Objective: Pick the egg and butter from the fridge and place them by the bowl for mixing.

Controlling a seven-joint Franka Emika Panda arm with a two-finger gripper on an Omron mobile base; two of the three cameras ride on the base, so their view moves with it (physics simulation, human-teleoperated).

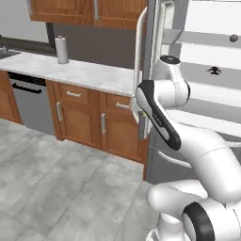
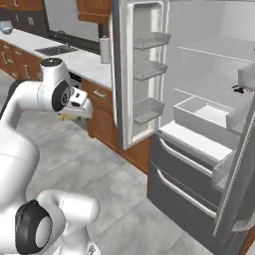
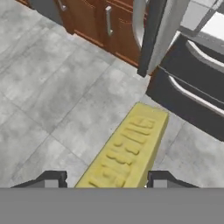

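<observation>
While the fridge (image 2: 199,124) stands wide open on the right, with white inner shelves, clear door bins (image 2: 148,109) and two grey lower drawers (image 2: 184,184) showing, sits just beside a run of brown wooden cabinets (image 1: 89,120) under a pale marbled counter (image 1: 80,71). On that counter, a paper-towel roll (image 1: 61,49) upright near the wall; further left, a steel dishwasher (image 1: 30,106) under the counter edge and a sink (image 2: 54,50) set into the top. On a fridge shelf, a small dark spiky item (image 1: 214,70) and, one shelf higher, a small dark round thing (image 1: 233,38), too small to name. Open left door and its long curved handle (image 1: 140,56) between the arm and the counter run.

Out in front of the cabinets, above the grey tiled floor (image 3: 52,96), gripper (image 3: 105,180) pointing downward, well apart from the shelves. Between its two dark fingertips (image 3: 51,179), the butter (image 3: 127,151): pale-yellow stick with raised lettering, lying lengthwise away from the hand, near end clamped between the half-closed jaws. In the right base view, a sliver of yellow under the hand (image 2: 69,117).
</observation>
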